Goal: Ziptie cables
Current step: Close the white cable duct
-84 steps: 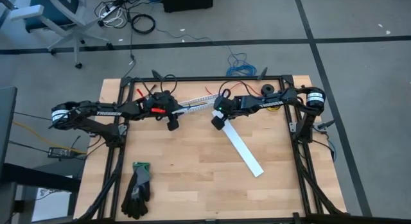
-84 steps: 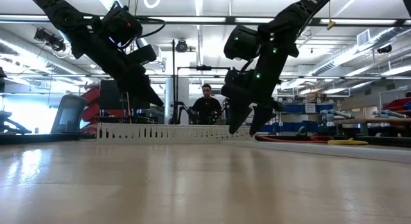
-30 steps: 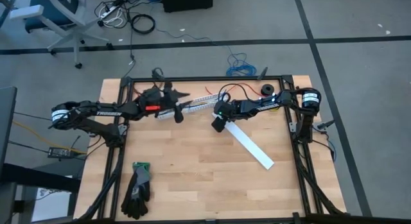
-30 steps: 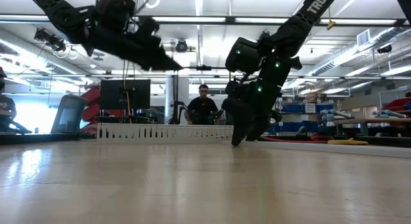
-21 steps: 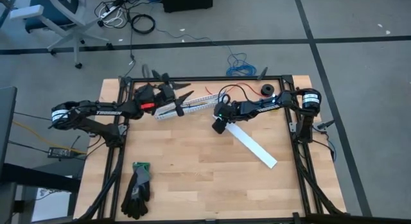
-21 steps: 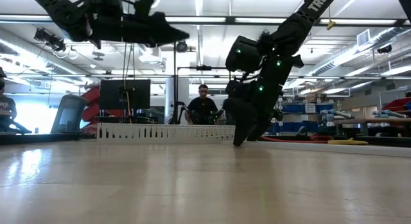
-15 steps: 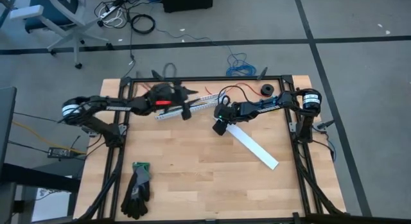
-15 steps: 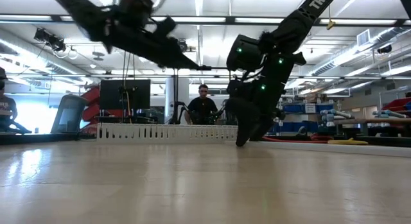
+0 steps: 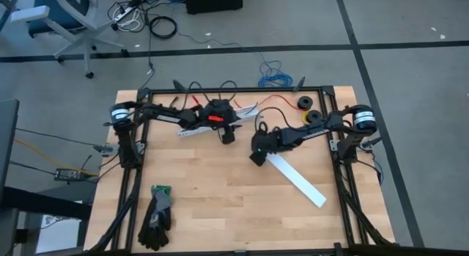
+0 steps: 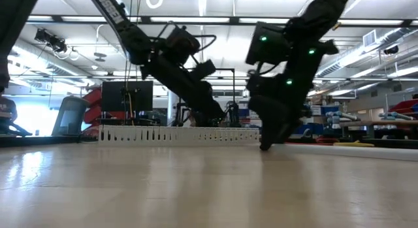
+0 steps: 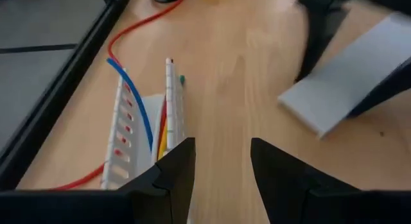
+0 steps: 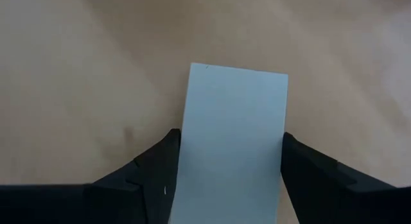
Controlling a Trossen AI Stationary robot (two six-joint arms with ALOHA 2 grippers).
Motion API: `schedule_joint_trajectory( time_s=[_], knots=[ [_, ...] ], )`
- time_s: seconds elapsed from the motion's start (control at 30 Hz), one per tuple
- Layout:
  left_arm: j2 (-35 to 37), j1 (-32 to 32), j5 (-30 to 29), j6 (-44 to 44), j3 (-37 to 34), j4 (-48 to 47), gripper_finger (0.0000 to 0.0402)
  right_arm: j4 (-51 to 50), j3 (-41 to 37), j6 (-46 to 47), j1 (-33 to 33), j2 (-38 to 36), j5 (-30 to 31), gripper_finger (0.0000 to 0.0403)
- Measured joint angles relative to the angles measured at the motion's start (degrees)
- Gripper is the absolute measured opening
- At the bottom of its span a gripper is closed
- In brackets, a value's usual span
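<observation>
The cables (image 11: 159, 128), thin blue, yellow and green wires, lie in a white slotted channel (image 9: 209, 122) at the table's far middle. The channel (image 11: 144, 131) also shows in the left wrist view. My left gripper (image 9: 228, 137) hangs open just over the channel's near side, its fingers (image 11: 176, 176) empty and tipped downward. My right gripper (image 9: 256, 157) is shut on one end of a flat white strip (image 9: 297, 179), which runs from it toward the near right corner. My right gripper pinches the white strip's end (image 12: 234, 121) across its width, one finger (image 12: 154, 169) on each long edge (image 12: 187, 161). The fingers come steeply from above and lie across the strip. The rest of the strip lies flat on the table.
A black frame rail (image 9: 220, 89) runs around the table. Two wire spools (image 9: 304, 103) sit at the far right. A single red wire (image 11: 144, 22) trails past the channel's end. Black gloves (image 9: 156, 216) lie at the near left, with bare wood between.
My left gripper has swung toward the table's right along the channel, gone down and tipped from level to slanting down. My right gripper has gone toward the near right and dragged the white strip along the table that way.
</observation>
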State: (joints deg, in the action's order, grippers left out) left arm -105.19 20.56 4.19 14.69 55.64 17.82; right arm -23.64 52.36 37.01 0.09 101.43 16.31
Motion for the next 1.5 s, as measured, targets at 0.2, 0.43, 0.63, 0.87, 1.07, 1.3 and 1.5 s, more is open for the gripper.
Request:
schedule_joint_trajectory(
  time_s=[0.2, 0.43, 0.63, 0.87, 1.07, 1.3, 1.5],
  knots=[
    [-4.42, 0.02, -6.61, 4.56, 4.10, 0.50, 0.0160, -0.30, -6.79, 8.43, 4.33, -6.73, 2.09, 0.0234],
    [-9.08, 0.46, -8.44, 7.36, 8.02, -1.31, 0.0158, 1.88, -11.20, 14.63, 7.71, -9.91, 3.64, 0.0236],
    [-8.75, 0.31, -8.58, 11.77, 10.44, -7.56, 0.0094, 1.97, -11.17, 13.45, 7.81, -9.95, 3.48, 0.0235],
    [-8.60, 0.28, -5.80, 14.06, 12.74, -23.10, 0.0015, 1.91, -11.12, 11.91, 7.81, -10.01, 3.10, 0.0238],
    [-5.43, -1.27, -5.15, 13.92, 12.63, -34.79, 0.0016, 1.67, -11.06, 10.93, 7.79, -10.06, 2.93, 0.0235],
    [6.12, -3.87, 0.95, 13.89, 12.27, -48.55, 0.0014, 1.35, -10.99, 10.39, 7.79, -10.09, 2.85, 0.0235],
    [11.17, -4.90, 8.13, 16.11, 12.33, -54.53, 0.0018, 1.52, -11.00, 8.85, 7.79, -10.10, 2.88, 0.0235]
  ],
)
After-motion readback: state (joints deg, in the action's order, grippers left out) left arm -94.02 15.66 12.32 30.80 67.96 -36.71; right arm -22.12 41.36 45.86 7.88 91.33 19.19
